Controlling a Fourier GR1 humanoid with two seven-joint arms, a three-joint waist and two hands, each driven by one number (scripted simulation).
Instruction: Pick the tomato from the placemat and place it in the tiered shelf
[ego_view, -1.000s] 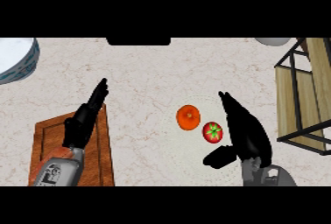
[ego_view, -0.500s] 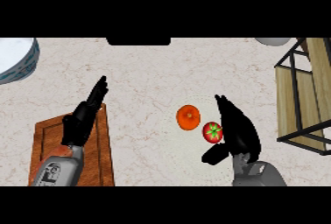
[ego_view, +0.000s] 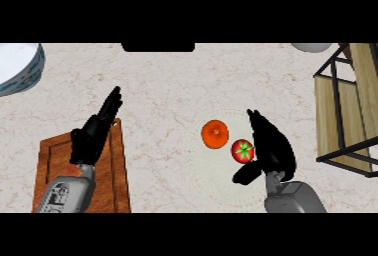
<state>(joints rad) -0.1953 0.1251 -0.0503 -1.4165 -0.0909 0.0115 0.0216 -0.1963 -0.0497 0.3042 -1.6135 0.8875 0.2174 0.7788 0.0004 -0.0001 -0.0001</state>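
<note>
**Right hand open beside tomato, nothing held**

Black right hand (ego_view: 272, 147) spread open, fingers straight and pointing up the view, thumb jutting out low on the left. Flanking the small round red tomato with green star-shaped stem (ego_view: 243, 151) on its right side; fingers just beside it, contact impossible to tell, not curled round it. Nothing gripped.

Tomato lying on the pale round placemat (ego_view: 221, 172), barely distinct from the beige marbled counter (ego_view: 177, 80). Just left of the tomato, slightly higher: flat round orange fruit (ego_view: 215, 134), near-touching. Well right of the tomato: wooden tiered shelf with black metal frame (ego_view: 347, 105). Far left of the tomato: brown wooden cutting board (ego_view: 111, 185), with black left hand (ego_view: 94, 132) above it, fingers straight, resting. Far upper left: white bowl with blue-patterned rim (ego_view: 16, 65).
</note>
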